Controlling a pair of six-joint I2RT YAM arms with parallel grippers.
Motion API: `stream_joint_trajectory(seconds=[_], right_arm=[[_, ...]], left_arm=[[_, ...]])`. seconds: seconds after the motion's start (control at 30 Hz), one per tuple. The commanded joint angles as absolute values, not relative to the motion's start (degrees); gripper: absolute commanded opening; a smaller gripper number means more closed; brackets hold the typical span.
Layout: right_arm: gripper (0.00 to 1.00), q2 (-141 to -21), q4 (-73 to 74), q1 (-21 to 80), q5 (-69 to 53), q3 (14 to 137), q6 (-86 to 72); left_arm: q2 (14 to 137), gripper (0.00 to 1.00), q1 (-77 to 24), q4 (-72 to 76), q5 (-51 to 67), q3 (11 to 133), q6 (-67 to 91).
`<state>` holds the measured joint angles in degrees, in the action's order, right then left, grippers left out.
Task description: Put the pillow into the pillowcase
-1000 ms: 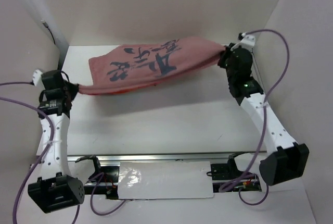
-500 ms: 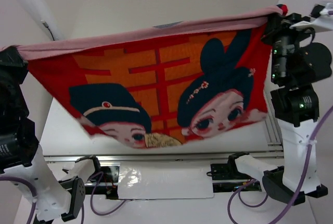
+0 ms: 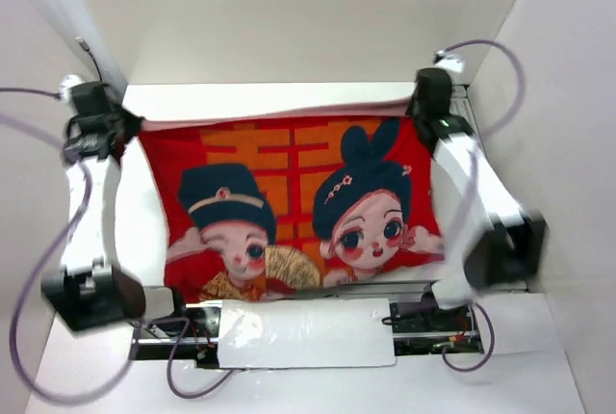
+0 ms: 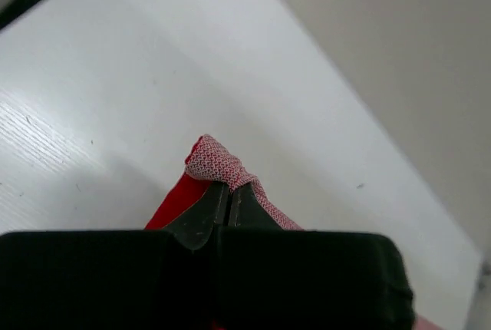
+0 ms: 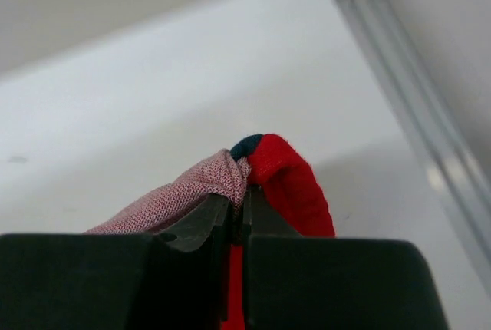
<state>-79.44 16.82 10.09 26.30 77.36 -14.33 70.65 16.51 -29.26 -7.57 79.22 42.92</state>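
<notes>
The pillowcase spreads print-up over the table, its near edge reaching the rail. The left gripper is clamped on its far left corner, the right gripper on its far right corner.

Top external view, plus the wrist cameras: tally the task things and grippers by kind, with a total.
Pillowcase: 1
Grippers: 2 (left gripper and right gripper, each shut on a far corner of the case)
Pillow: 0 in view
Total: 3
</notes>
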Motion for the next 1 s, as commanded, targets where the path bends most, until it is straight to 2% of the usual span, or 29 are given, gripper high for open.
stream_joint_trajectory(seconds=[0.0,0.03,0.07,0.1,0.13,0.17,0.2,0.23,0.27,0.3,0.33,0.37,0.47,0.7,0.87,0.97], right_arm=[[0.0,-95.0,8.4,3.6,28.1,82.6,-18.4],[0.0,-100.7,7.4,2.7,27.3,86.9,-18.4],[0.0,-112.7,7.4,2.1,26.6,92.1,-17.8],[0.01,-118.5,12.9,1.6,23.8,99.0,-17.1],[0.06,-124.1,17.7,1.6,21.7,115.3,-16.4],[0.13,-133.1,22.3,1.6,20.4,122.5,-15.6],[0.22,-135.6,25.7,1.6,18.0,127.5,-14.3],[0.51,-136.6,25.8,2.2,18.0,131.8,-14.2],[0.71,-136.0,25.8,2.7,17.0,131.1,-12.4],[0.85,-134.3,22.2,2.7,15.4,129.2,-11.8],[0.93,-132.1,19.8,2.7,15.4,122.8,-11.8],[1.0,-129.6,17.6,2.7,15.4,119.2,-11.8],[1.0,-119.4,11.5,2.7,13.3,107.8,-12.3],[1.0,-102.1,17.3,2.2,11.2,95.0,-11.6],[1.0,-90.4,16.3,2.2,9.1,76.4,-14.1],[1.0,-81.0,15.0,2.2,8.6,69.9,-16.0]], left_arm=[[83.5,0.0,13.7,-12.0,-12.0,79.2,38.3],[88.3,0.0,12.0,-12.9,-14.4,81.9,38.3],[92.9,0.0,11.3,-13.4,-15.5,84.4,38.3],[97.8,0.0,11.3,-15.4,-15.5,91.8,38.3],[107.4,0.0,11.3,-18.3,-14.1,96.9,38.3],[111.8,0.0,11.3,-25.2,-12.0,107.4,38.3],[115.6,0.06,11.3,-28.5,-12.0,112.5,38.3],[121.6,0.4,10.7,-31.3,-13.8,116.6,38.3],[123.3,0.49,9.9,-33.5,-13.8,120.1,36.5],[124.3,0.55,9.9,-35.7,-15.4,123.9,36.5],[124.3,0.68,9.4,-35.7,-16.3,123.9,36.5],[124.3,0.99,9.4,-34.5,-15.6,123.3,36.5],[119.2,1.0,9.4,-29.7,-12.9,117.3,34.8],[109.2,1.0,5.9,-32.7,-12.8,111.0,32.9],[97.6,1.0,-1.0,-32.7,-12.3,93.9,33.5],[86.9,1.0,-5.0,-32.7,-12.3,81.6,36.9]])
